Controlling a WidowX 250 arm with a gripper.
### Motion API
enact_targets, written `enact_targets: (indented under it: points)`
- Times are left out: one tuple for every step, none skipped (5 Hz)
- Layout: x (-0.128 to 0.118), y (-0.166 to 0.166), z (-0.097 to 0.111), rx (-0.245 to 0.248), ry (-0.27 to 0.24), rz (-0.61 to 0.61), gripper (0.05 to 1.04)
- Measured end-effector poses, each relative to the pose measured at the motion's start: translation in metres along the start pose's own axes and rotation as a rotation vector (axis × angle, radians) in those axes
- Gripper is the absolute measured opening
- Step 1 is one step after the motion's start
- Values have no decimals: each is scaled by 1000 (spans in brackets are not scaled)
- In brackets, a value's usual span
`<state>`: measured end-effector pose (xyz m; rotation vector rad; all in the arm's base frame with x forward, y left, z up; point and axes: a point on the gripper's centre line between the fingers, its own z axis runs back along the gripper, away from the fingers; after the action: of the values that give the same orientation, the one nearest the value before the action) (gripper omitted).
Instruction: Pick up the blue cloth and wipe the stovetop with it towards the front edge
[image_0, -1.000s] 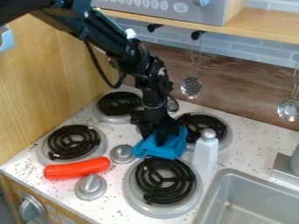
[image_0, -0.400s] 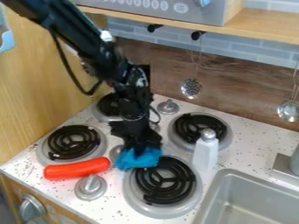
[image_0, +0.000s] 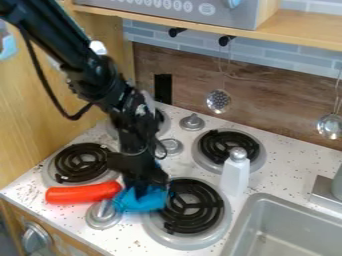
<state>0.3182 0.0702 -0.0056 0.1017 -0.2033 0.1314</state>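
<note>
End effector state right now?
End effector: closed on the blue cloth, down between the front burner and the red sausage-shaped toy.

There are four burners (image_0: 192, 207). I can count five knobs (image_0: 192, 121): three on the stove top, one on the front, and one up high on the gray box (image_0: 167, 7). That makes one gray box. There are two hanging spoons (image_0: 218, 101), and two black hooks (image_0: 227, 40). There is one blue cloth (image_0: 139, 201), one red sausage (image_0: 83, 193) and one white bottle (image_0: 235, 177), so just one of each. There is one sink (image_0: 287, 235), and one tap (image_0: 336, 189). There is one wood shelf (image_0: 304, 27). There is one black arm (image_0: 50, 25), and it has one gripper (image_0: 138, 187).
</note>
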Motion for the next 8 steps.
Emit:
enact_targets:
  points:
    - [-20,-7,4,2,17,-35,102]
    - [-35,-35,8,2,27,-120,102]
    - [-43,-58,13,3,19,-186,102]
    - [-44,-73,17,-5,16,-210,102]
    - [-44,-88,22,-23,23,-225,102]
    - [-44,-100,26,-27,29,-240,102]
    - [-44,-116,31,-39,22,-264,101]
    - [-51,-159,43,-93,-5,-350,101]
